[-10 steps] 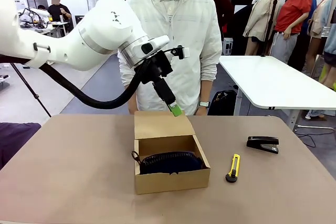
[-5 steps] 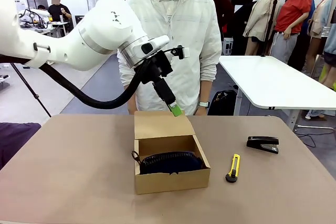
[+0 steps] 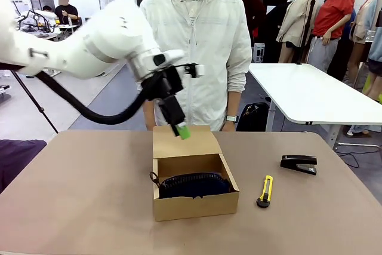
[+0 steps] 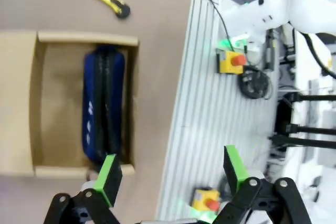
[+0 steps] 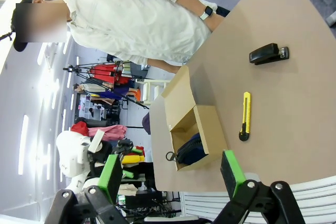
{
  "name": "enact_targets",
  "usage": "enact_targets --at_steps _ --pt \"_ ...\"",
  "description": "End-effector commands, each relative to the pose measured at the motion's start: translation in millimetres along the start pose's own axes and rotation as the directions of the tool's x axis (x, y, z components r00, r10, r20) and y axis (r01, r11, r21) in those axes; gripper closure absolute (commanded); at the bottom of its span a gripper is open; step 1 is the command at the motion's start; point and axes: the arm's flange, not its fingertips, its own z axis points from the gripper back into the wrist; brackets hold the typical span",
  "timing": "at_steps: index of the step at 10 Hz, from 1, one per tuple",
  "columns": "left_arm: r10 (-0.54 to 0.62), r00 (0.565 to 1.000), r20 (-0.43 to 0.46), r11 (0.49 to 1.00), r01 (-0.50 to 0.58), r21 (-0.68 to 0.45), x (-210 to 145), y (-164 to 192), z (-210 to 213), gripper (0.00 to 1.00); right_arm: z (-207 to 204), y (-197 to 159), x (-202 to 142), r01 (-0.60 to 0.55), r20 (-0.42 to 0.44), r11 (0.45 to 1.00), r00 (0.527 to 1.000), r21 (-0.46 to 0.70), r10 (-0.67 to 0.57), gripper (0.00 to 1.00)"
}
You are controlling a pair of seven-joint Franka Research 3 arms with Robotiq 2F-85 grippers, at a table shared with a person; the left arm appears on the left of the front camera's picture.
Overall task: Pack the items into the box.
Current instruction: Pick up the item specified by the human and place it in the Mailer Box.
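Tracked left claw [image 3: 182, 131] sliding from above the back right corner of the cardboard box [image 3: 194, 205] to above its raised lid flap [image 3: 179, 143], blurred with motion. Read as spread and empty, green pads [image 4: 109, 174] apart, looking down into the box. Found navy pouch [image 3: 194, 184] already inside the box, toward its front wall. Spotted black stapler [image 3: 298, 163] unpacked, well right of the box on the table [image 3: 77, 195], and a yellow utility knife [image 3: 264, 191] between the two. Logged right claw [image 5: 170, 174] as spread too, holding nothing, well back from the box. Judged as pulling away with the pouch step done and the stapler pending, probably easier for the right arm.
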Motion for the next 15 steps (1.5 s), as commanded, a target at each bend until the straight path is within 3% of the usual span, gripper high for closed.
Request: enact_targets --at_steps 1,2,3,4,5,6,7,8,9,10,11,12,15 --pt "0.172 0.976 0.131 0.985 -0.172 -0.017 -75.3 -62.2 27.3 0.00 0.5 0.7 1.6 -0.018 0.005 1.000 1.000 0.023 0.018 0.00" --pt "0.270 0.940 0.211 0.961 -0.275 -0.007 -111.7 -85.1 39.3 0.00 0.5 0.7 1.6 -0.018 0.005 1.000 1.000 0.023 0.018 0.00" --pt "0.386 0.844 0.373 0.909 -0.416 0.003 -157.4 -112.2 57.8 0.00 0.5 0.7 1.6 -0.018 0.005 1.000 1.000 0.023 0.018 0.00" --pt "0.457 0.740 0.494 0.863 -0.503 -0.045 -199.0 -132.9 68.4 0.00 0.5 0.7 1.6 -0.018 0.005 1.000 1.000 0.023 0.018 0.00" --pt "0.519 0.578 0.629 0.782 -0.618 -0.077 -243.4 -149.2 75.8 0.00 0.5 0.7 1.6 -0.018 0.005 1.000 1.000 0.023 0.018 0.00" --pt "0.520 0.481 0.706 0.772 -0.618 -0.148 -286.3 -156.2 85.0 0.00 0.5 0.7 1.6 -0.018 0.005 1.000 1.000 0.023 0.018 0.00" --pt "0.594 0.343 0.727 0.704 -0.660 -0.264 -328.2 -151.3 97.6 0.00 0.5 0.7 1.6 -0.018 0.005 1.000 1.000 0.023 0.018 0.00" --pt "0.612 0.283 0.738 0.716 -0.595 -0.365 -362.0 -140.2 108.2 0.00 0.5 0.7 1.6 -0.018 0.005 1.000 1.000 0.023 0.018 0.00" --pt "0.639 0.163 0.752 0.671 -0.597 -0.441 -395.0 -126.7 114.6 0.00 0.5 0.7 1.6 -0.018 0.005 1.000 1.000 0.023 0.018 0.00" --pt "0.631 0.076 0.772 0.680 -0.533 -0.503 -425.6 -114.0 112.6 0.00 0.5 0.7 1.6 -0.018 0.005 1.000 1.000 0.023 0.018 0.00" --pt "0.589 0.073 0.804 0.743 -0.439 -0.505 -446.4 -99.8 101.2 0.00 0.5 0.7 1.6 -0.018 0.005 1.000 1.000 0.023 0.018 0.00" --pt "0.650 0.142 0.746 0.651 -0.611 -0.451 -411.0 -133.8 150.7 0.00 0.5 0.7 1.6 -0.018 0.005 1.000 1.000 0.023 0.018 0.00" --pt "0.650 0.142 0.746 0.651 -0.611 -0.451 -411.0 -133.8 150.7 0.00 0.5 0.7 1.6 -0.018 0.005 1.000 1.000 0.023 0.018 0.00"
